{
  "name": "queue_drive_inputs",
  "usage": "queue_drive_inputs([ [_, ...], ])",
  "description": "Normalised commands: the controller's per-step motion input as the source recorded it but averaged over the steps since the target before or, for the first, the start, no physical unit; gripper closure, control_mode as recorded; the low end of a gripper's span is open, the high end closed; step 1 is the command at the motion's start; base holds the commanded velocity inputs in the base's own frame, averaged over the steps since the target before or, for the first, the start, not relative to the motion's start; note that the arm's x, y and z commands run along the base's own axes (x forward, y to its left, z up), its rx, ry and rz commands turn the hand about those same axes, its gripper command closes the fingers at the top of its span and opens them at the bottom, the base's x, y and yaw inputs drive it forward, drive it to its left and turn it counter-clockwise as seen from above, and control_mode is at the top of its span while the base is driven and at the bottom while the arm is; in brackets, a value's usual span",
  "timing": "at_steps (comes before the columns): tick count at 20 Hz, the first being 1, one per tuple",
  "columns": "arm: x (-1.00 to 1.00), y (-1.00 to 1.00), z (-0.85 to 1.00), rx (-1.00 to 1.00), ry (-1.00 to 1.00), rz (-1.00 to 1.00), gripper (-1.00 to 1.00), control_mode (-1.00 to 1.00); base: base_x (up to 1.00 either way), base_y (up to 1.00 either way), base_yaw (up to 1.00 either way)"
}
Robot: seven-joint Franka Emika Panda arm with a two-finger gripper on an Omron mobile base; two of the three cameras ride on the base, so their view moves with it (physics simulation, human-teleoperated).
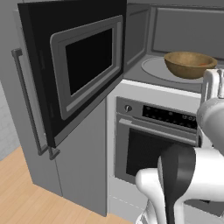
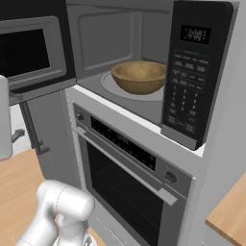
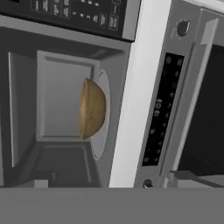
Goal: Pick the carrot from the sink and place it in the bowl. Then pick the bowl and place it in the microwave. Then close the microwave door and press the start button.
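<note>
The bowl (image 1: 189, 64) sits on the turntable plate (image 2: 126, 90) inside the microwave (image 2: 144, 43), upright and near the middle of the cavity. A small orange mark inside its rim in the left base view is likely the carrot (image 1: 202, 64), though it is too small to confirm. Judged from this, the loading steps are done and closing the door is the step in hand.

The microwave door (image 1: 76, 65) stands wide open, swung out to the left. The next move calls for getting behind its outer edge and pushing it round until it shuts, then reaching the control panel (image 2: 188, 72) to the right of the cavity for the start button.

The hand faces the open cavity from outside; whether its fingers are released or clenched cannot be told.

Below the microwave is an oven (image 2: 129, 182) with a control strip and bar handle. Grey cabinet (image 1: 81, 166) to the left, wooden floor (image 1: 17, 192) beneath, a wooden bench (image 2: 229, 211) corner at right.
</note>
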Motion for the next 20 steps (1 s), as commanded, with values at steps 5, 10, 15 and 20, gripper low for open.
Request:
queue_drive_inputs([
  [5,-0.61,1.00,0.02,0.00,0.00,-0.04,-1.00,-1.00,0.00,0.00,0.00],
  [10,-0.24,1.00,0.00,0.00,-0.02,-0.03,-1.00,-1.00,0.00,0.00,0.00],
  [15,-0.01,1.00,-0.17,0.00,-0.12,-0.06,-1.00,-1.00,0.00,0.00,0.00],
  [20,0.01,1.00,-0.58,0.00,-0.17,-0.08,-1.00,-1.00,0.00,0.00,0.00],
])
